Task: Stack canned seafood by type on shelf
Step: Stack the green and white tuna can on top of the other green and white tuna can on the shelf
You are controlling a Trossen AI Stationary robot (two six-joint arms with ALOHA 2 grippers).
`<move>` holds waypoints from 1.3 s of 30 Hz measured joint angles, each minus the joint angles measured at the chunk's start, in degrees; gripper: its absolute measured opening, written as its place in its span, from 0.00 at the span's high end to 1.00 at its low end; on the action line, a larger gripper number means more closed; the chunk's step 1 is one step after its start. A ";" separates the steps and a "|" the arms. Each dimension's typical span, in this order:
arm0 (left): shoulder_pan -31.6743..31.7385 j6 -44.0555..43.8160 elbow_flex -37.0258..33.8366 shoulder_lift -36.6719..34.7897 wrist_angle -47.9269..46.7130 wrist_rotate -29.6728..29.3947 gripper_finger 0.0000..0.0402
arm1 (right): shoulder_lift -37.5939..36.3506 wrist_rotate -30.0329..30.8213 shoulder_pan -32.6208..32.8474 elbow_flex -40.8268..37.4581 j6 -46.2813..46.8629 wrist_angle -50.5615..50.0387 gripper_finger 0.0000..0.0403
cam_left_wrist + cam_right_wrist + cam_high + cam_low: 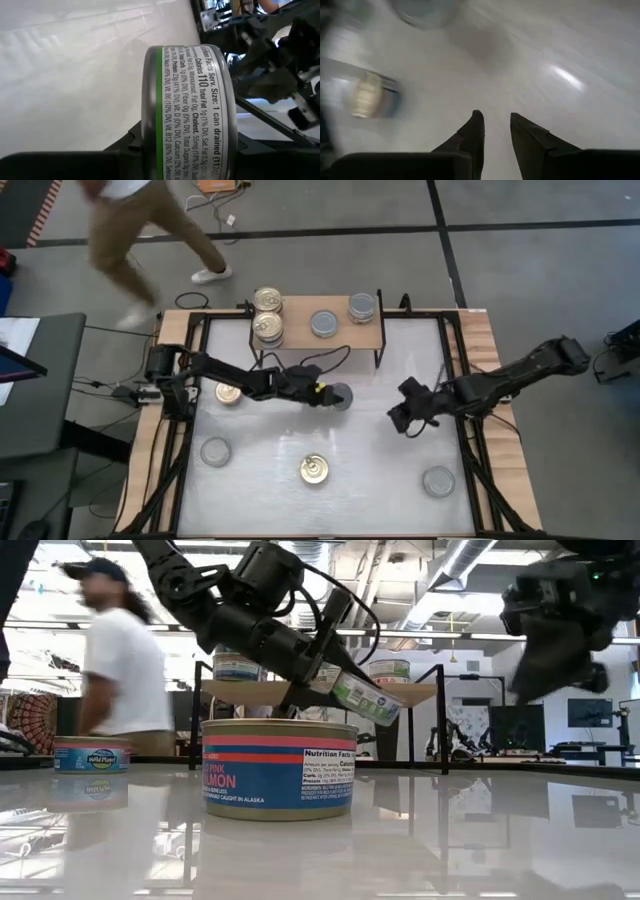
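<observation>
The shelf (345, 340), a light-wood board on black legs, stands at the table's far edge. On it are two stacked gold-lidded cans (267, 315), one silver-lidded can (325, 323) and a silver-lidded stack (362, 306). In front of the shelf my left gripper (330, 393) is shut on a silver can with a green-edged label (190, 110), which hangs tilted above the table (365, 697). My right gripper (496, 132) is open and bare, raised over the table's right part (405, 420). Several more cans rest on their bases on the tabletop. My left gripper pinches the can between its two fingers, which sit at the can's two flat ends (149, 142); the can's own body hides the fingertips. The fingers reach nearly level from the table's left. The can is lifted clear and tilted, label wall outward.
Loose on the white tabletop are a gold-lidded can (229, 393) at the left, a silver one (215, 451) near left, a gold-lidded salmon can (315, 470) near the middle and a silver one (438, 481) near right. A person (140, 230) walks beyond the far edge.
</observation>
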 joint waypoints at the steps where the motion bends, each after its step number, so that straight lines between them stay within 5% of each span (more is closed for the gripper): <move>1: 0.37 0.61 0.47 0.00 -0.43 0.29 0.71 | -2.20 -0.39 -1.08 -2.07 -1.71 3.84 0.70; 5: 0.69 1.26 2.67 0.00 -2.17 -0.25 0.71 | -8.83 -3.83 -6.60 -8.70 -7.37 11.71 0.70; 10: -0.73 1.96 7.56 0.00 -6.45 -7.30 0.71 | -13.86 -15.75 -15.61 -13.54 -15.88 12.92 0.70; 16: -3.35 1.71 15.91 -0.02 -13.13 -18.17 0.71 | -15.38 -31.18 -24.65 -14.77 -28.65 12.85 0.70; 23: -1.92 4.72 30.61 -0.02 -28.19 -24.43 0.71 | -15.12 -38.70 -29.82 -14.77 -36.19 12.84 0.70; 31: 10.94 14.28 49.01 -0.02 -49.42 -9.90 0.71 | -15.13 -39.20 -29.73 -14.77 -36.33 13.34 0.70; 39: 25.94 19.11 51.37 1.09 -57.04 10.61 0.71 | -15.12 -39.07 -29.84 -14.77 -34.09 17.93 0.70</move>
